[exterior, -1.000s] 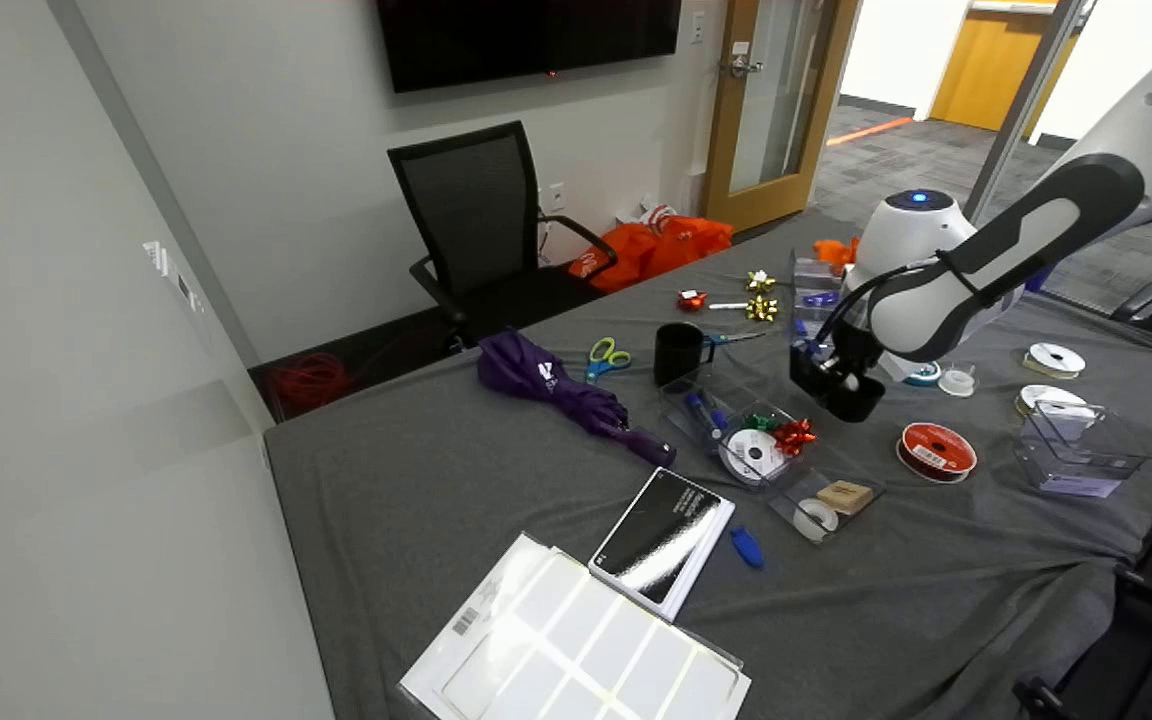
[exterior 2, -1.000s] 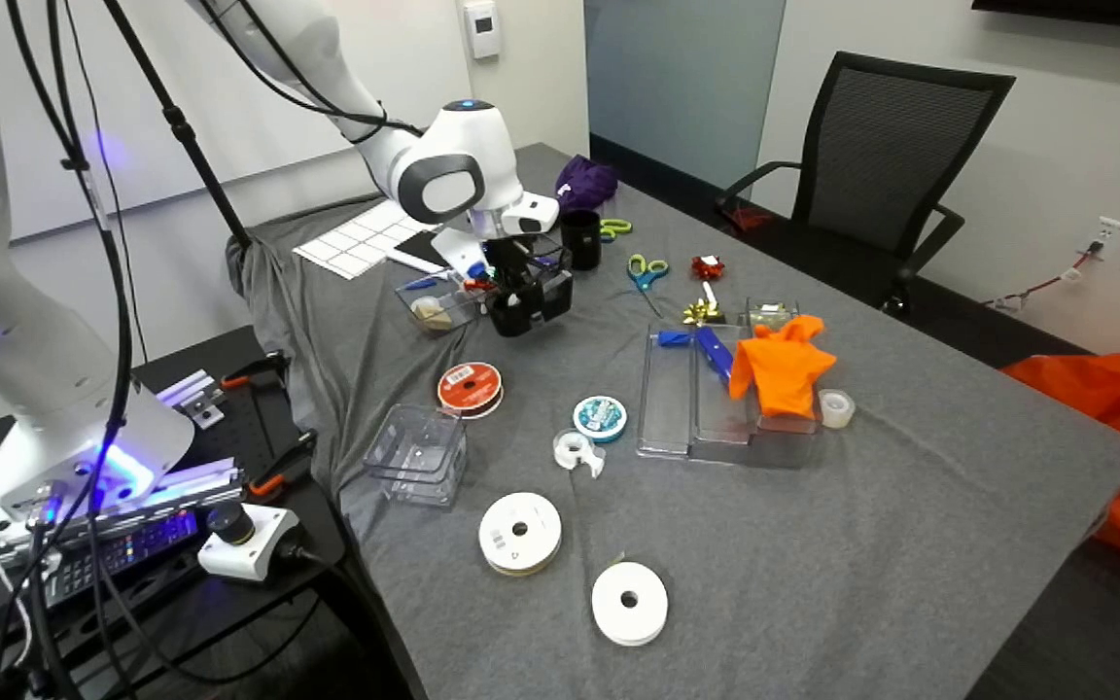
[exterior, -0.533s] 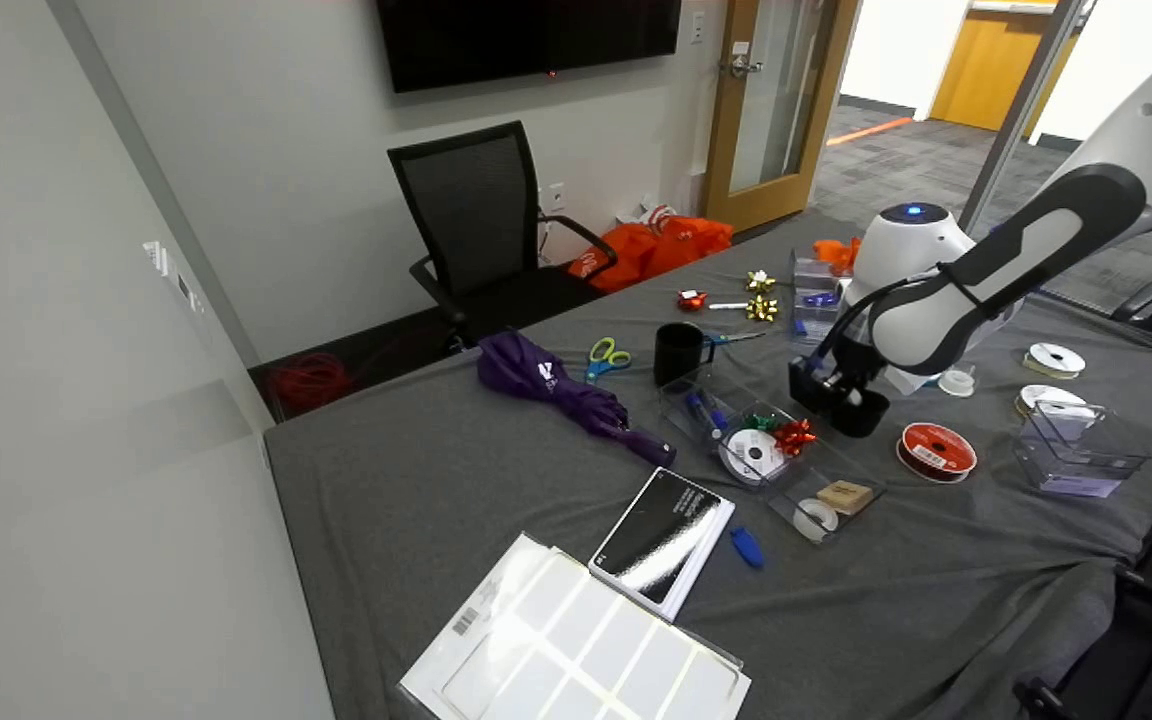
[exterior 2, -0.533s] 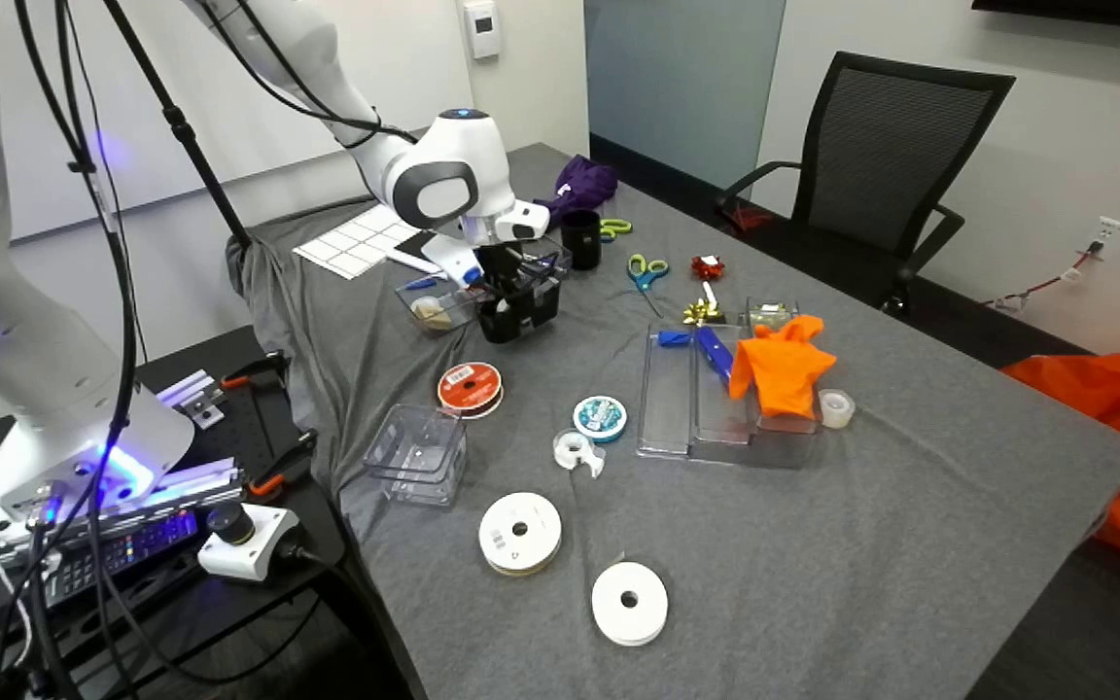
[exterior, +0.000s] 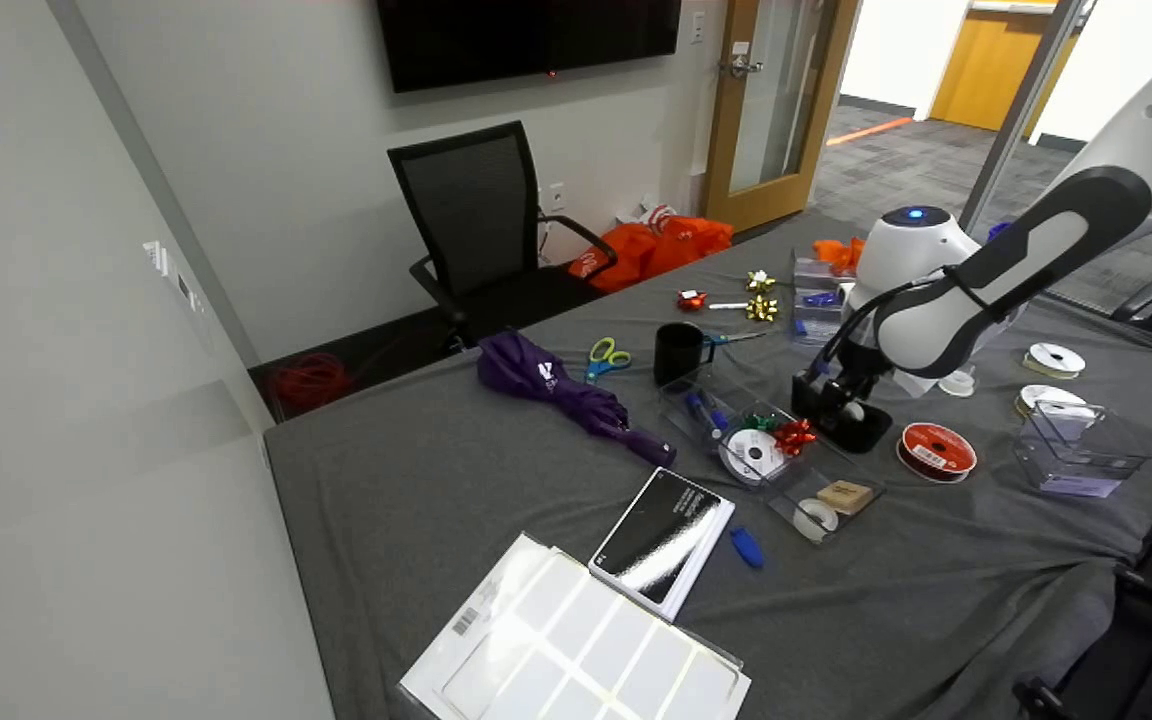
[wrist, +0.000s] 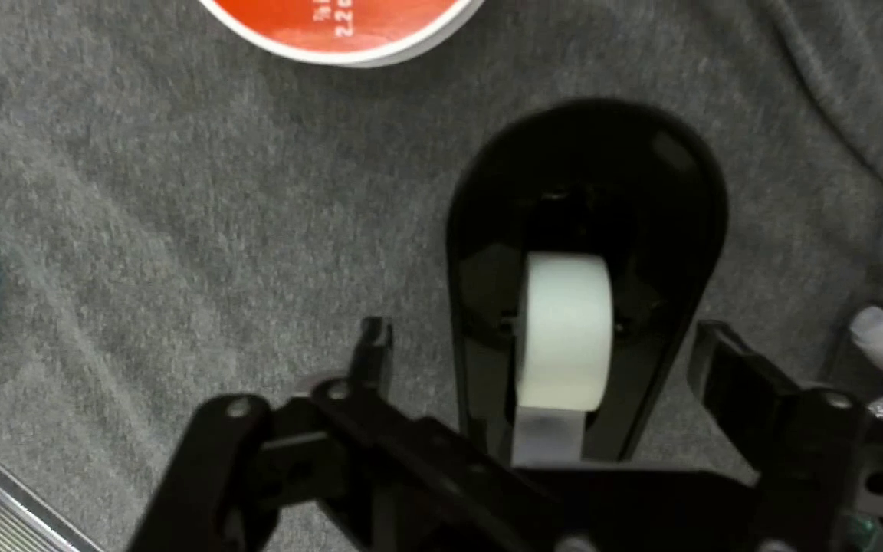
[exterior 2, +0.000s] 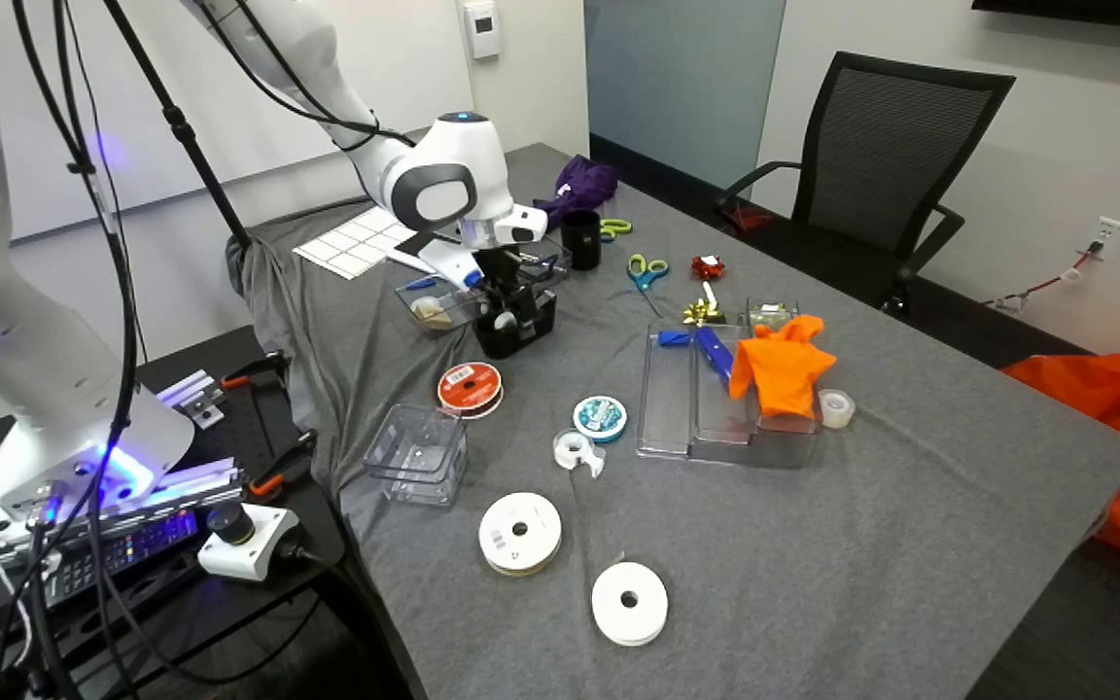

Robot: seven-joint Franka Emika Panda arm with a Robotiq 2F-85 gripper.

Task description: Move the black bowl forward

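Note:
No bowl as such is in view, so the black bowl is out of view. The black thing under my gripper point(wrist: 543, 333) is a tape dispenser point(wrist: 587, 169), rounded at one end, with a white tape roll point(wrist: 566, 337) in it. It lies flat on the grey cloth, shown in both exterior views as a low dark shape point(exterior: 868, 432), partly covered by the gripper. My fingers point(wrist: 374, 356) stand wide apart astride the dispenser. Grey cloth shows between it and the left finger; the gap at the right is narrow. The dispenser's near end is hidden behind the gripper's body.
A red ribbon spool point(exterior: 936, 450) lies close beside the dispenser's rounded end. On its opposite side is a clear tray point(exterior: 786, 492) holding pens, bows and a spool. A black mug point(exterior 2: 580, 241), a teal spool point(exterior 2: 600, 419) and a clear box point(exterior 2: 414, 452) stand around it.
The gripper has come down with the dispenser, which was raised and tilted a second ago and now rests flat on the cloth. The jaws have opened and let it go.

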